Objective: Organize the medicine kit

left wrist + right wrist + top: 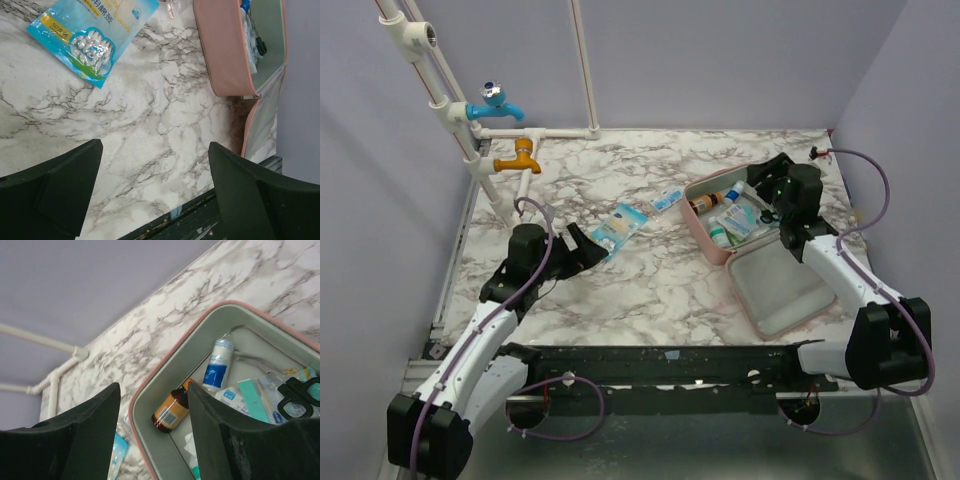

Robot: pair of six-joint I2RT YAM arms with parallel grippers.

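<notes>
Kit (782, 290) open at right for filling; right gripper (152, 405) above, fingers apart, empty; left gripper (155, 150) spread near loose sachet (90, 35).

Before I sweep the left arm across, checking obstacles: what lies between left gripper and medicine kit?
Top view: a blue swab packet lies just past the left gripper; a smaller sachet sits beside the medicine kit.

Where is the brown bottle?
In the top view, the brown bottle lies inside the open medicine kit on the right, in its far left corner beside a white blue-labelled bottle.
</notes>
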